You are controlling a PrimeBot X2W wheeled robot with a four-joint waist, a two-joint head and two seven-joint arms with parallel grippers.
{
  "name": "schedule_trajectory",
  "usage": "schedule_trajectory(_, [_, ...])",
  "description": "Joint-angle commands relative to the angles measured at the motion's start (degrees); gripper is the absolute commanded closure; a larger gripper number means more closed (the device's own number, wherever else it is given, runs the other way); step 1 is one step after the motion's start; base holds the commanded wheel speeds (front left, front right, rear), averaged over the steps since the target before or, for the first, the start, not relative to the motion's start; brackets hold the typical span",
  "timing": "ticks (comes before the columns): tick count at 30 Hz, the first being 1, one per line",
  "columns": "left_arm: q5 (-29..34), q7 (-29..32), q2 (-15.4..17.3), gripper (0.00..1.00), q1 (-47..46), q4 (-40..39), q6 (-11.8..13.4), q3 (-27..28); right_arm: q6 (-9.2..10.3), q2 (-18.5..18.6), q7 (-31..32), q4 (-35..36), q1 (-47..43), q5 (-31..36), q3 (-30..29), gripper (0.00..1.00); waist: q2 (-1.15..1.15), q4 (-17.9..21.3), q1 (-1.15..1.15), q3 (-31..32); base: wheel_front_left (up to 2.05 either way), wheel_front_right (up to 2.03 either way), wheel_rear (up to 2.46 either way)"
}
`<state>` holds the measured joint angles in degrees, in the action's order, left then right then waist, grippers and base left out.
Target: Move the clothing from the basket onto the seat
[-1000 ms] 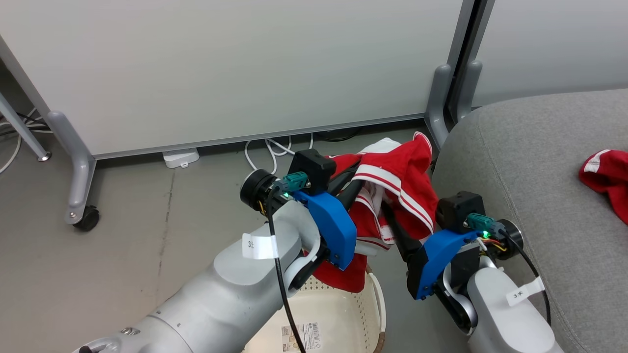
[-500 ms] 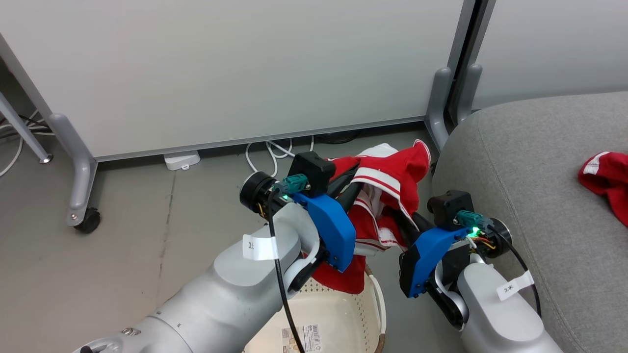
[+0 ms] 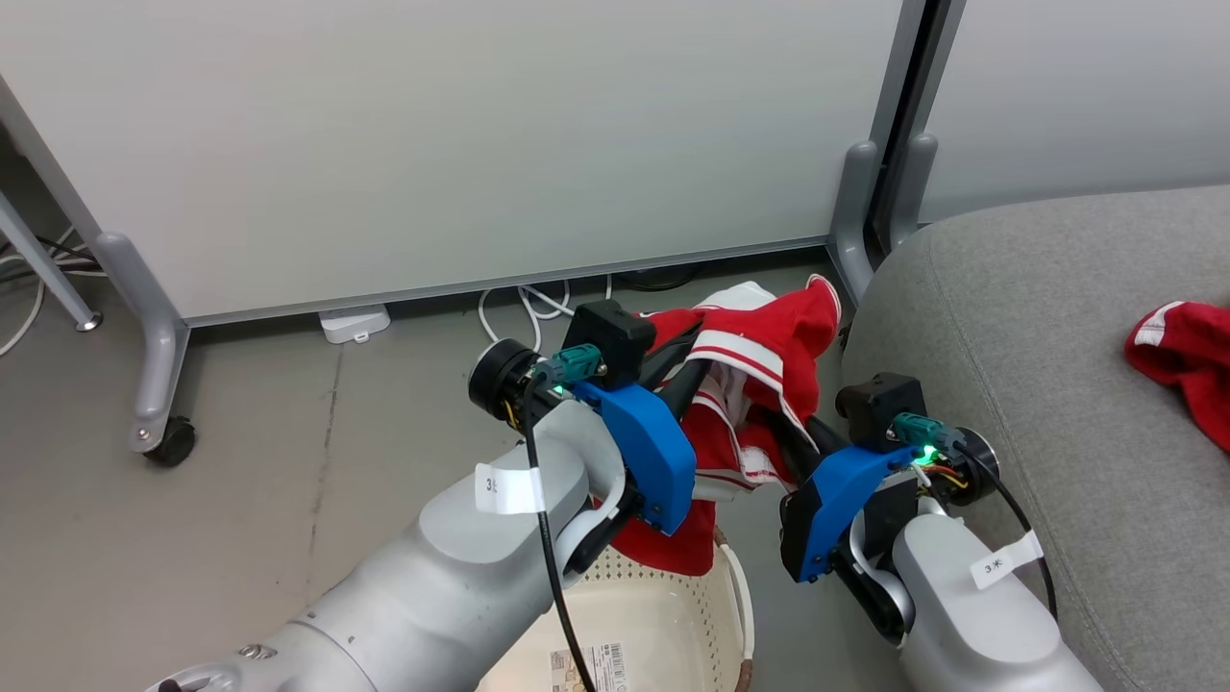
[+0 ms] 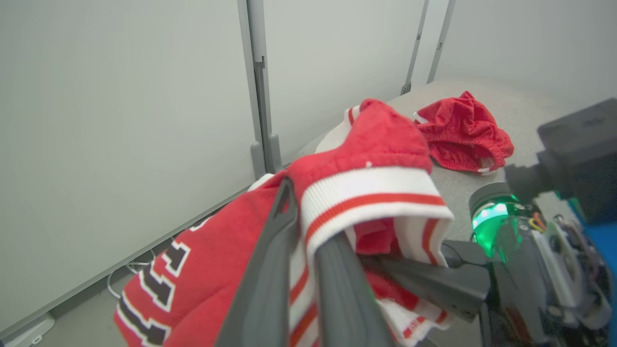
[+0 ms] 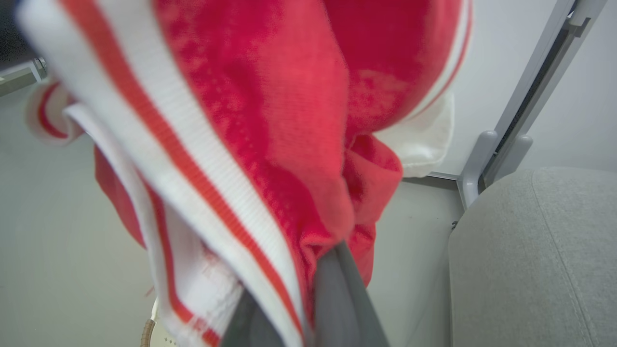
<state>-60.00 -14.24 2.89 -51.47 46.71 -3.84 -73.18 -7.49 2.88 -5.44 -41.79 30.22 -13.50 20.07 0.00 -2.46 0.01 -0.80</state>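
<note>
Since a second ago the right gripper [image 3: 774, 423] has shifted slightly towards the left gripper [image 3: 690, 344], and its two dark fingers [image 5: 337, 299], then spread on either side of a fold, are now clenched on the jersey [image 3: 769, 336]; the head camera has also shifted a little. Left gripper: fingers pinched on the jersey's white band with its red stripe, as before, with cloth draped over only the right-hand finger in the left wrist view. Jersey: red, bunched, held up between the two grippers above the floor [image 3: 288, 461], black-and-white lettering [image 4: 159, 284] hanging to one side. Its lower edge hangs at the far rim of the basket [image 3: 653, 605]; whether it touches cannot be told. Basket: cream, perforated, on the floor below the left forearm, with a printed label on its bottom. Seat [image 3: 1038, 365]: light grey, just to the right of the right gripper, apart from the jersey. Shorts [image 3: 1187, 356]: red with white trim, crumpled on the seat, well apart from both grippers. Background: white partition panels [image 3: 432, 144] on grey feet, one with a black caster [image 3: 171, 442], and white cables [image 3: 538, 298] on the floor beneath them
</note>
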Motion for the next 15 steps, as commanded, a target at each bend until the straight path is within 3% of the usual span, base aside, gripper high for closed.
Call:
schedule_trajectory(1, [0.1,-0.4,0.0,0.00,0.5,0.1,0.3,-0.2,-0.01,0.0,-0.4,-0.3,0.7,-0.3,0.2,1.00,0.00,0.0,-0.01,0.0,0.00,0.00,0.00])
schedule_trajectory(15, [-0.3,-0.6,0.0,0.00,1.3,1.0,0.4,-0.3,-0.01,0.0,-1.4,-0.6,1.3,-0.5,-0.2,1.00,0.00,-0.2,-0.01,0.1,0.00,0.00,0.00])
